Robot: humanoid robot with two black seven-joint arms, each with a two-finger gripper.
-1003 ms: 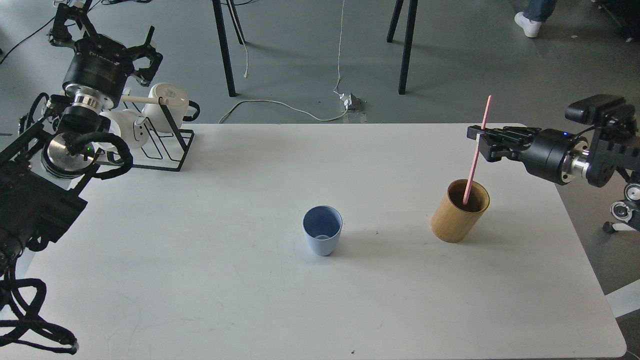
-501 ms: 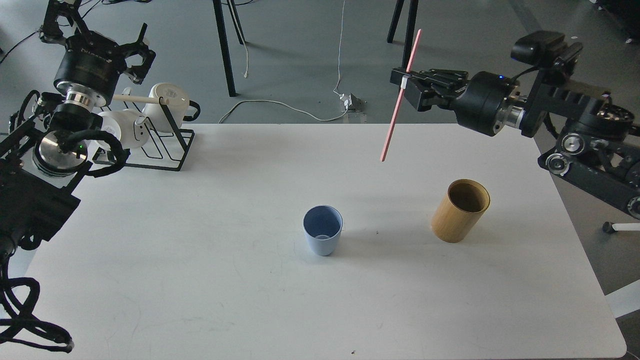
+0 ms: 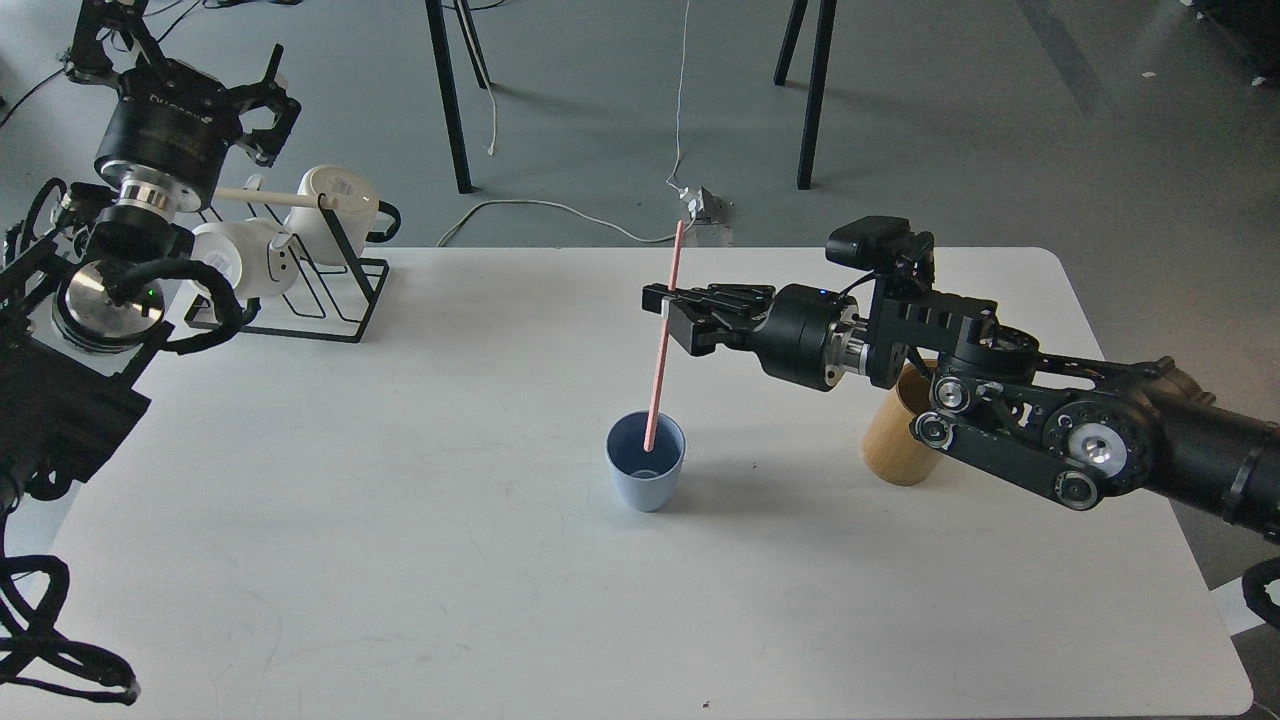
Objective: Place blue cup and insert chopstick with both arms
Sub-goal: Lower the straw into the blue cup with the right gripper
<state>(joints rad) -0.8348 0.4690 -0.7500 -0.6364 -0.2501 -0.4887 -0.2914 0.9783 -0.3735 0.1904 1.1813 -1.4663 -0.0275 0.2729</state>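
Chopstick (image 3: 664, 337) is basically at the cup already: it's pinched a bit above its middle by the right pincer (image 3: 668, 305), jaws closed on it, and it hangs nearly upright with just a slight lean. Its lower tip sits inside the mouth of the blue cup (image 3: 645, 473), though I can't tell if it's touching the bottom yet. The cup stands upright near the middle of the white tabletop (image 3: 400, 560), open side up, nothing else touching it.

So from where I'm sitting the "place the cup" half looks done, and we're in the middle of the insert step. Next move, I'd guess, is to ease the chopstick down a little more until the tip rests inside, then open the jaws and pull the arm back without bumping anything. That cup looks light, so a sideways nudge could tip it, and the chopstick is a lot taller than the cup, so it'll flop against the rim once let go.

Just to the right of the cup there's a tan bamboo cylinder (image 3: 890, 445), partly hidden behind the right arm. Way off at the far left corner, the left pincer (image 3: 268, 105) hovers above a black wire rack (image 3: 335, 290) holding white mugs (image 3: 335, 200). Its claws look spread and empty, well apart from the action.
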